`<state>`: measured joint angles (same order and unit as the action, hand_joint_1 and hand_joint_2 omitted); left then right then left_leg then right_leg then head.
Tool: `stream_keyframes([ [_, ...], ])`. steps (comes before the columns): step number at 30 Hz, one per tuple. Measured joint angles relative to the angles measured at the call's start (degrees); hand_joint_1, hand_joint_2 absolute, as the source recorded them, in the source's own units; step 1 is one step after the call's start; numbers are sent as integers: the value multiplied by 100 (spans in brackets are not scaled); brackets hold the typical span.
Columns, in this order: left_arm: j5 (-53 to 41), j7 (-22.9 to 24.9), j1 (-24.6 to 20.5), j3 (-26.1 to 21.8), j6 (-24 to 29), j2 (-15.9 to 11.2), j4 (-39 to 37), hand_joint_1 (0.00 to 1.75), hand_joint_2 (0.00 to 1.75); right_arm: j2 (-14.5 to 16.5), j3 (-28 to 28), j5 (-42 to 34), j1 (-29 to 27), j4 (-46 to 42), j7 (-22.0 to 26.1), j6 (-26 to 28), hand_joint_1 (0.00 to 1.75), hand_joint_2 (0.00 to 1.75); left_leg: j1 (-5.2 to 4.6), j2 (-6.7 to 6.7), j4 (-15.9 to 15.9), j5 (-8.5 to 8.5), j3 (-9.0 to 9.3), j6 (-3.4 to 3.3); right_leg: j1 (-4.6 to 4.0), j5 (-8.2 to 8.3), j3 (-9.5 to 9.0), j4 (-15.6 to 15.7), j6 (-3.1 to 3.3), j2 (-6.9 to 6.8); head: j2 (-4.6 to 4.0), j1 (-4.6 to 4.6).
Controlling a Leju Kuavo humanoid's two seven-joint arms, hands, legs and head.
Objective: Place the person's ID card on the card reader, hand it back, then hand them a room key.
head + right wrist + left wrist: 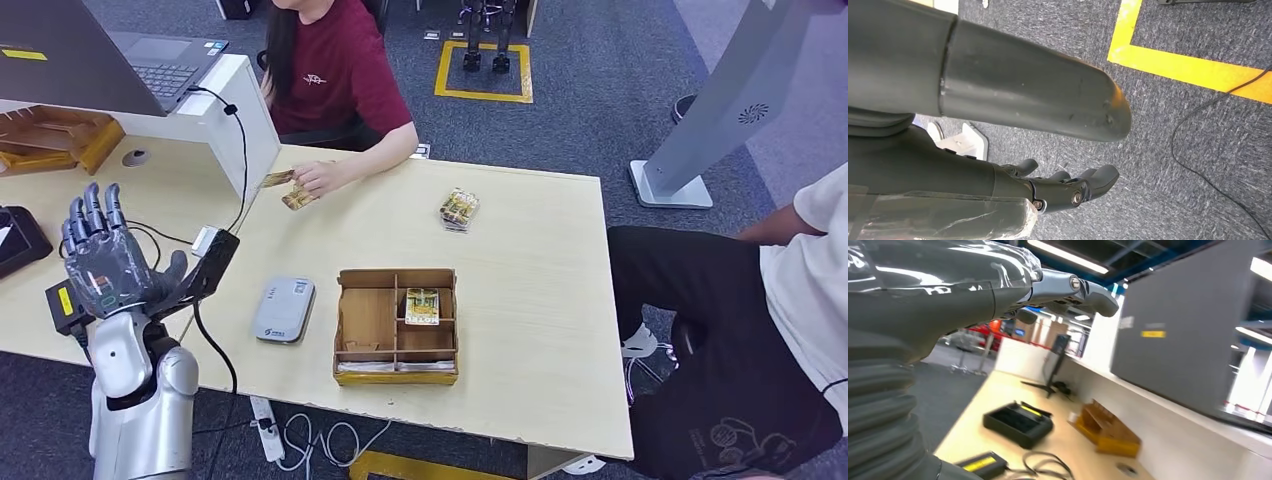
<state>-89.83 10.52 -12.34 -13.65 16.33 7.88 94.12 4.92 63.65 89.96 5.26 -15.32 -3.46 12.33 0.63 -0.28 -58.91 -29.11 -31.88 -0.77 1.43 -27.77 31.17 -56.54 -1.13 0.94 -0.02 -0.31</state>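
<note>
Left hand (105,262) is up, fingers spread, empty (cables right beside it); reaching far for the person's card (296,198) could snag them.

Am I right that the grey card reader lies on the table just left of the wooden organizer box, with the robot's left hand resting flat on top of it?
Not quite. The card reader does lie just left of the wooden organizer box, but the left hand is not on it. The head view shows that hand raised, fingers spread and empty, off to the reader's left.
</note>
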Motion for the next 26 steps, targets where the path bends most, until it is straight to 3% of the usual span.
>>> stream_keyframes([
  [6,36,-209,122,-616,281,-43,0,0,175,0,4,-29,0,-1,-17,5,0,0,-1,-2,0,0,-3,0,1,0,-4,1,0,-2,0,2],
  [15,1217,-1751,603,-2601,769,145,-56,0,175,51,183,-196,-44,-1,-134,74,0,0,0,6,1,-2,-2,1,1,-3,3,1,0,7,0,0],
  [21,1418,-1885,768,-3779,829,239,-448,0,175,99,323,-264,-45,-2,-131,98,0,0,0,5,3,-2,-3,1,1,-4,2,2,-1,4,0,1],
  [26,1570,-1521,785,-4642,781,197,-1184,0,175,128,419,-307,-37,-4,-145,95,0,0,-1,4,4,-3,0,2,2,-3,-3,2,-1,1,0,1],
])
